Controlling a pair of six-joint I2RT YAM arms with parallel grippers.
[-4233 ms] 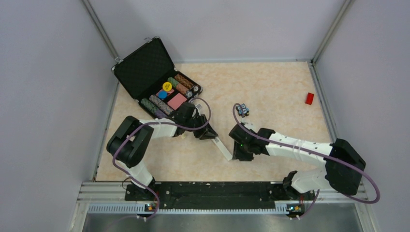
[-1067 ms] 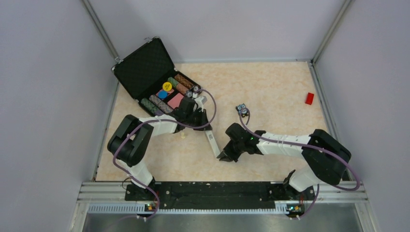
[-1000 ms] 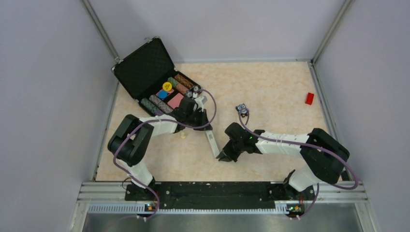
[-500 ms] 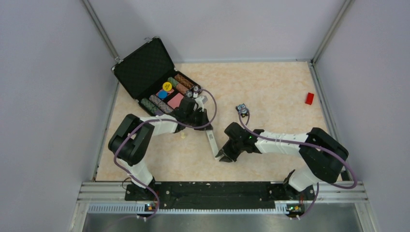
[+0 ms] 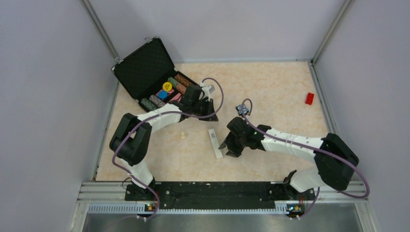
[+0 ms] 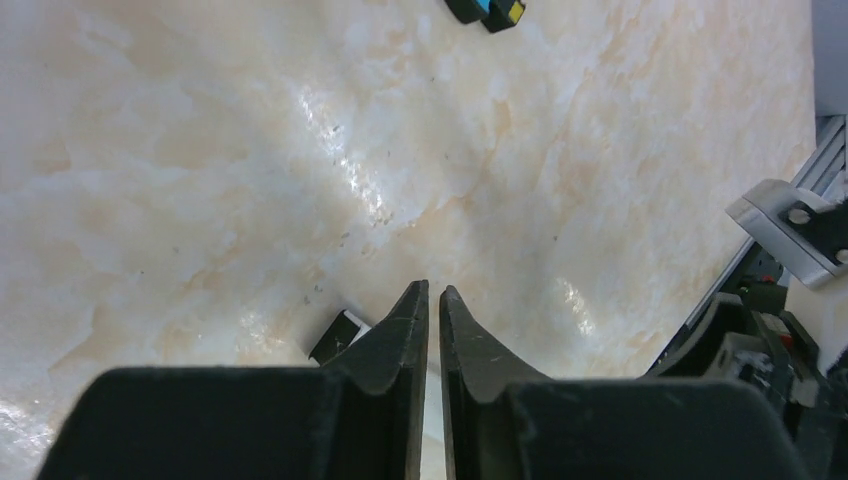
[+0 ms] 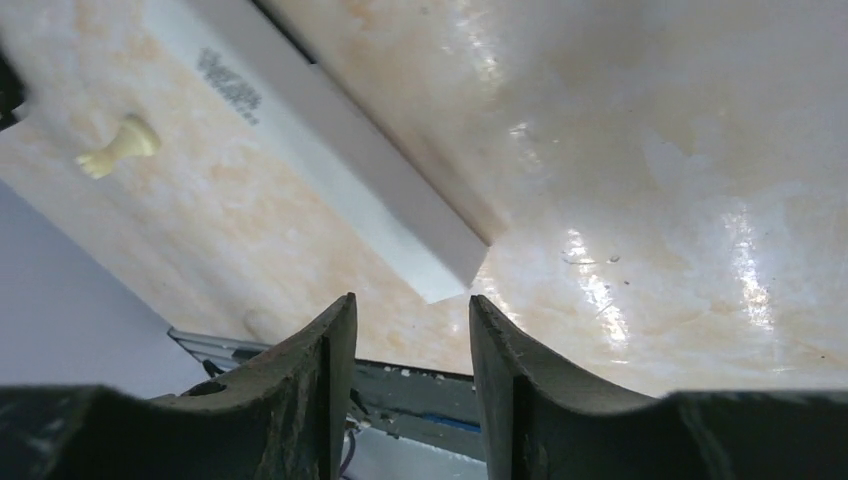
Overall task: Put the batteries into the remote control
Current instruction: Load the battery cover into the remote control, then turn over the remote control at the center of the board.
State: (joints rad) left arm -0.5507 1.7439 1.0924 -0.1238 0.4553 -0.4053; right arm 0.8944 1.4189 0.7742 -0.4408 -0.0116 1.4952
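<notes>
The remote control (image 5: 215, 143) is a slim white bar lying flat on the marbled table, free of both grippers. My right gripper (image 5: 226, 149) stands open just beside its near end. In the right wrist view the white bar (image 7: 330, 150) runs diagonally ahead of the open gripper (image 7: 410, 300), with nothing between the fingers. My left gripper (image 5: 213, 117) hovers beyond the bar's far end, shut and empty. In the left wrist view the remote's dark end (image 6: 338, 335) peeks out left of that gripper (image 6: 432, 290). I can make out no batteries in any view.
An open black case (image 5: 145, 67) with coloured pieces stands at the back left, close behind my left wrist. A small blue-and-black gadget (image 5: 241, 109) lies beyond my right wrist. A red block (image 5: 309, 98) sits far right, and a small cream piece (image 5: 183, 136) lies left of the remote.
Both grippers have left the remote, which now lies flat on the table. The right jaws opened. The left gripper drew back towards the case.
</notes>
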